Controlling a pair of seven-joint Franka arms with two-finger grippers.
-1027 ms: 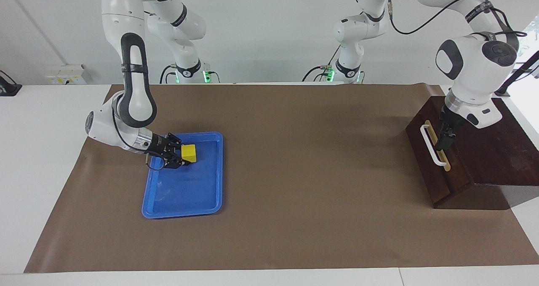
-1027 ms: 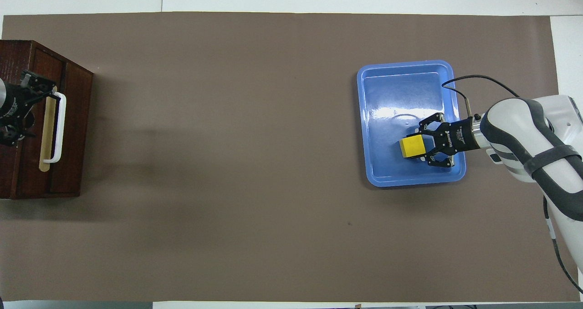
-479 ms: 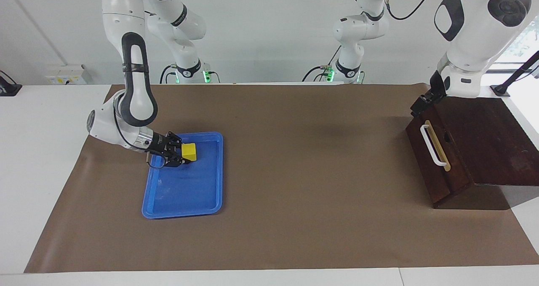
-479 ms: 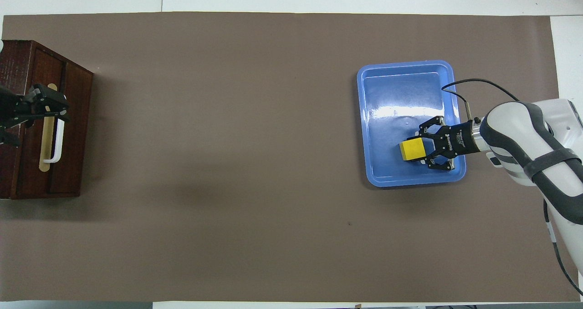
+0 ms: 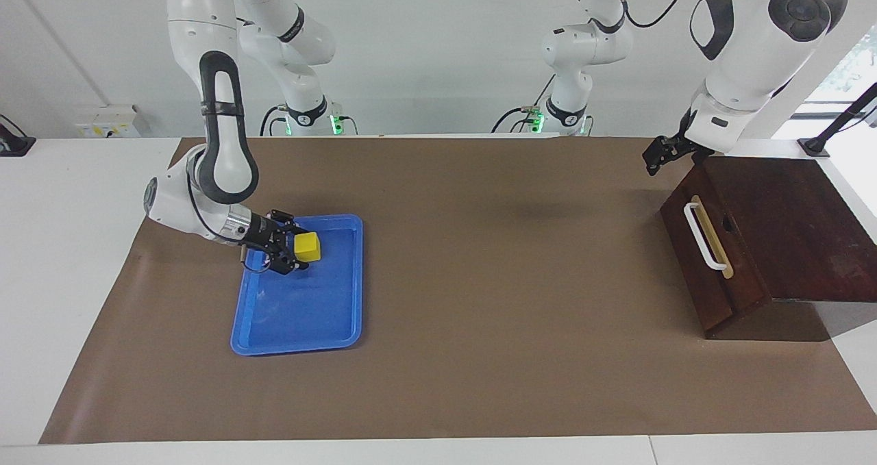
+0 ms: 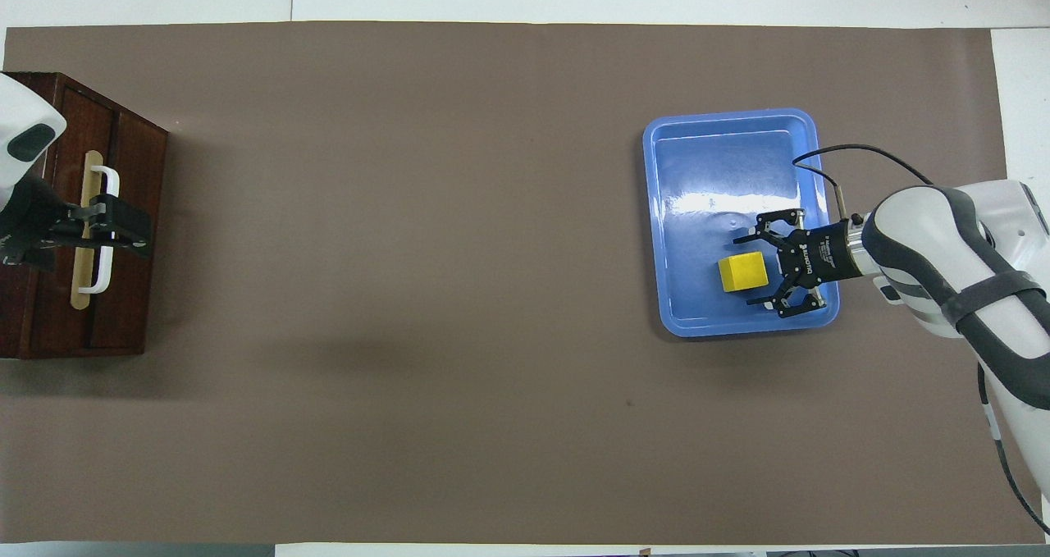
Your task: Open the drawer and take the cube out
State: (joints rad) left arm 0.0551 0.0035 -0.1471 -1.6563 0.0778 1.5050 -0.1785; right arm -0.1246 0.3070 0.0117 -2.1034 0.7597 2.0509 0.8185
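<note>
The cube (image 6: 743, 272) rests in the blue tray (image 6: 730, 129), its drop-off spot, freed by the right hand (image 6: 756, 270), now released, while the left hand (image 5: 659, 154), also released, hangs above the shut drawer (image 5: 706, 259).

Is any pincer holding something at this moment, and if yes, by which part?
Nothing is held. The right pincer stands open around the cube, which lies in the blue tray. The left pincer is in the air near the drawer, with nothing in it.

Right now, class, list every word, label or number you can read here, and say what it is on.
No text is readable.
White lettering on the right end effector's body: too small to read.
Marks on the wall box: blurred.
</note>
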